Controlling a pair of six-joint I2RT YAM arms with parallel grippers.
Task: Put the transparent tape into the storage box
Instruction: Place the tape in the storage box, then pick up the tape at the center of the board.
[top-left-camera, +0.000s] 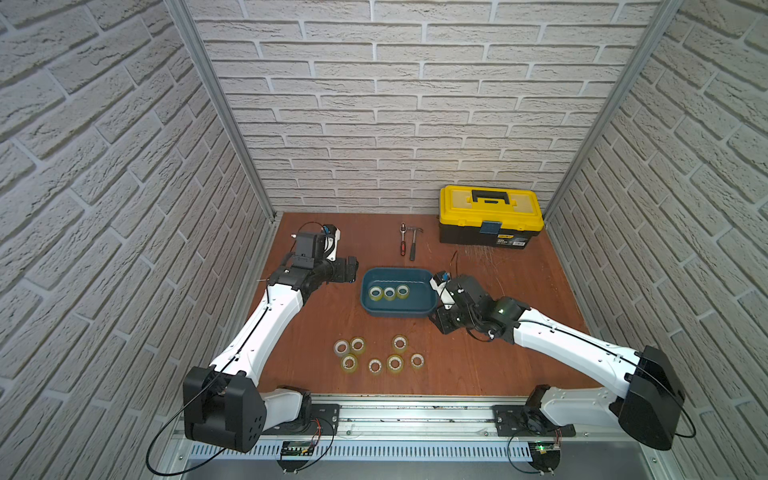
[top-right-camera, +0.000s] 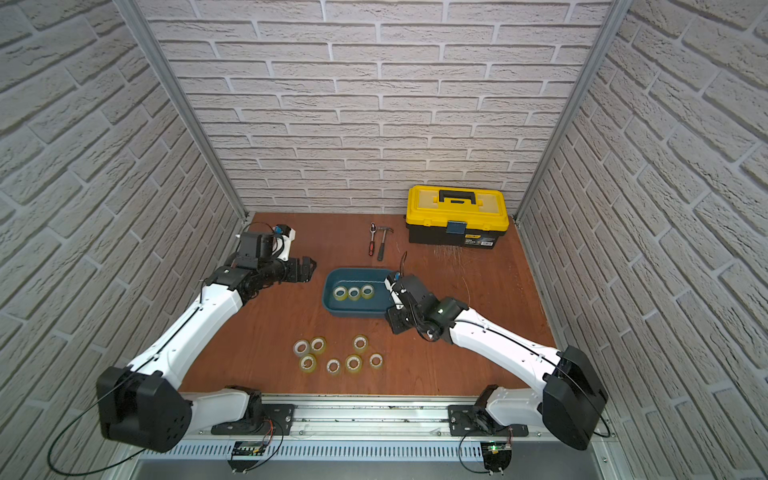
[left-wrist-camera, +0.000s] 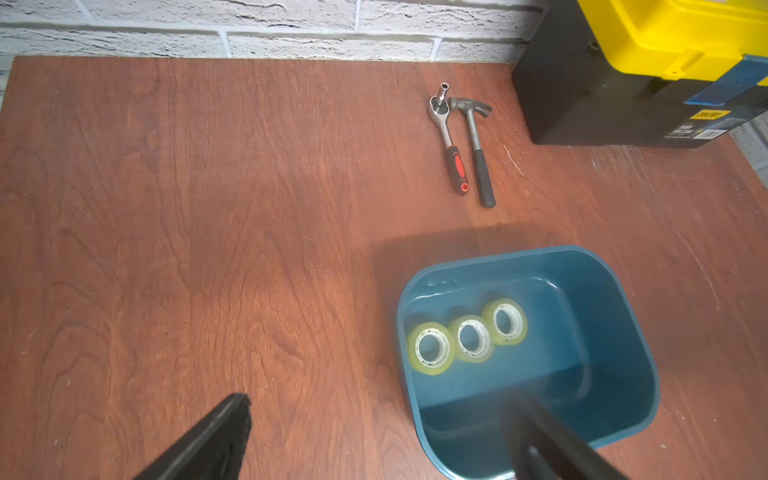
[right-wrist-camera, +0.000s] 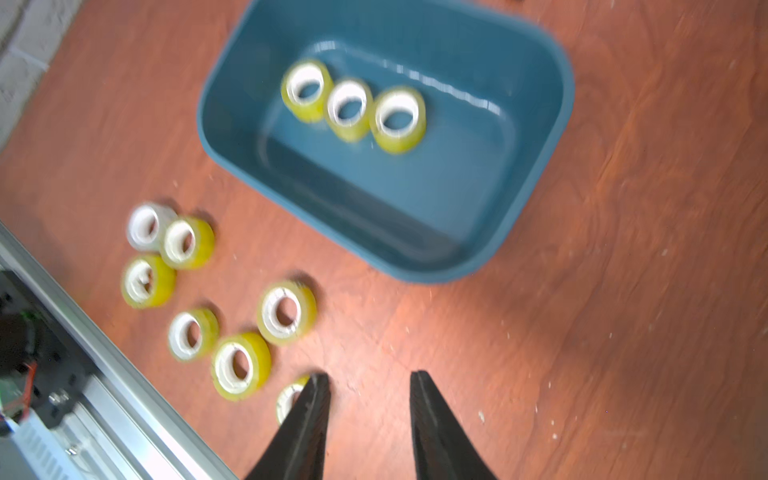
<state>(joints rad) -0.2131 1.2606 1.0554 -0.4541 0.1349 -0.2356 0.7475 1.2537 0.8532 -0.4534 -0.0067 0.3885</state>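
The teal storage box (top-left-camera: 397, 271) (top-right-camera: 357, 270) stands mid-table and holds three rolls of transparent tape (top-left-camera: 389, 293) (top-right-camera: 354, 293) (left-wrist-camera: 471, 338) (right-wrist-camera: 349, 108) in a row. Several more yellowish rolls (top-left-camera: 395, 363) (top-right-camera: 353, 363) (right-wrist-camera: 241, 365) lie on the table in front of it. My right gripper (top-left-camera: 438, 324) (top-right-camera: 392, 324) (right-wrist-camera: 370, 382) hovers by the box's near right corner, open and empty. One roll (right-wrist-camera: 291, 399) is partly hidden behind a finger. My left gripper (top-left-camera: 353, 270) (top-right-camera: 307, 270) (left-wrist-camera: 378, 403) is open wide and empty, just left of the box (left-wrist-camera: 540, 251).
A yellow-lidded black toolbox (top-left-camera: 490, 220) stands at the back right. A ratchet wrench (top-left-camera: 402, 239) and a hammer (top-left-camera: 414, 243) lie behind the box. Brick-pattern walls close three sides, and a metal rail (top-left-camera: 415, 411) runs along the front edge.
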